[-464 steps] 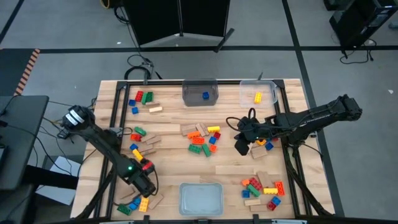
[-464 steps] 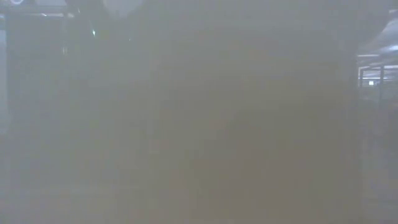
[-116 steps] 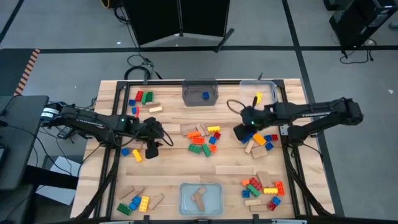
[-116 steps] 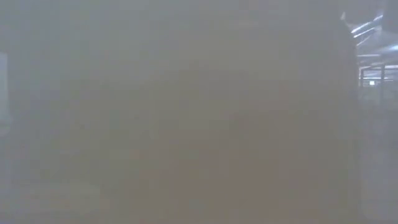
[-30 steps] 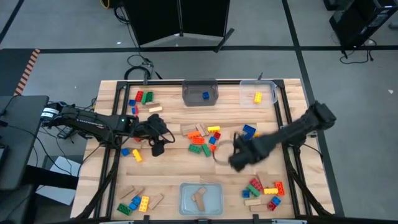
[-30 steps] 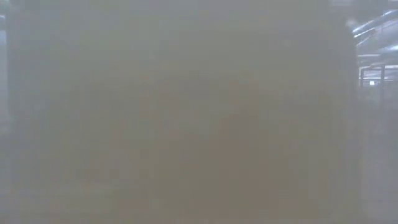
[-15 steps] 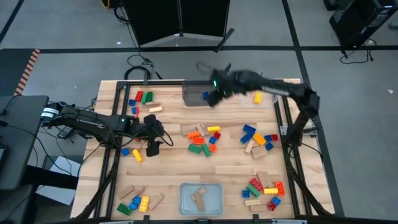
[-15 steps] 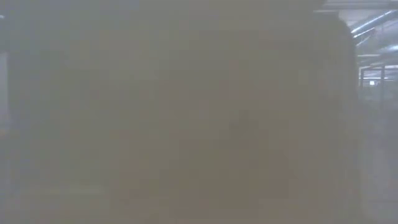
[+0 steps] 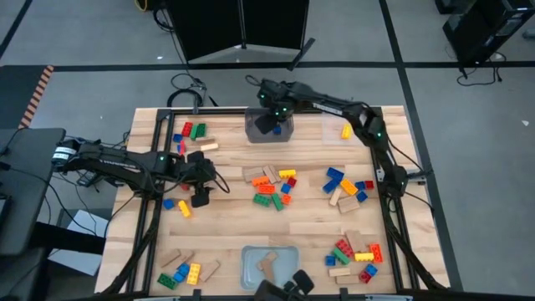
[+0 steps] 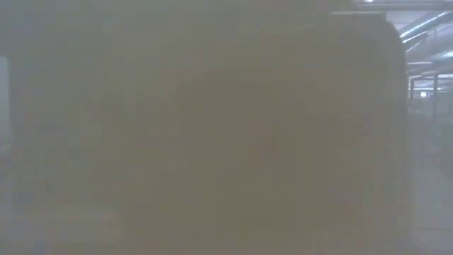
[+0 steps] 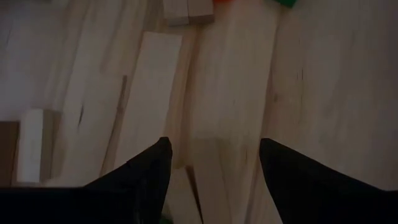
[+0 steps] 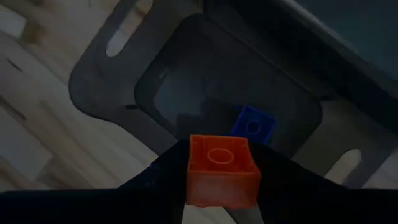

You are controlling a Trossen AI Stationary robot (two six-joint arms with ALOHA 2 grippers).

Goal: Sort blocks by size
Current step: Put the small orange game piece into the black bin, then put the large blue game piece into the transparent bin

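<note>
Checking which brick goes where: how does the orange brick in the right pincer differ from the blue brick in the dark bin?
The orange brick is gripped between the right pincer's fingers above the dark bin; the blue brick lies loose on the bin's floor. One is orange, the other blue. Both are small square 2x2 bricks, apparently of like size.

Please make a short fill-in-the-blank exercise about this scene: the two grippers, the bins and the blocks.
1. The right gripper holds a small ____ brick.
2. It hangs above the dark bin, where a ____ brick lies.
3. The left gripper is ____ above the wooden table.

Missing words: orange; blue; open
</note>
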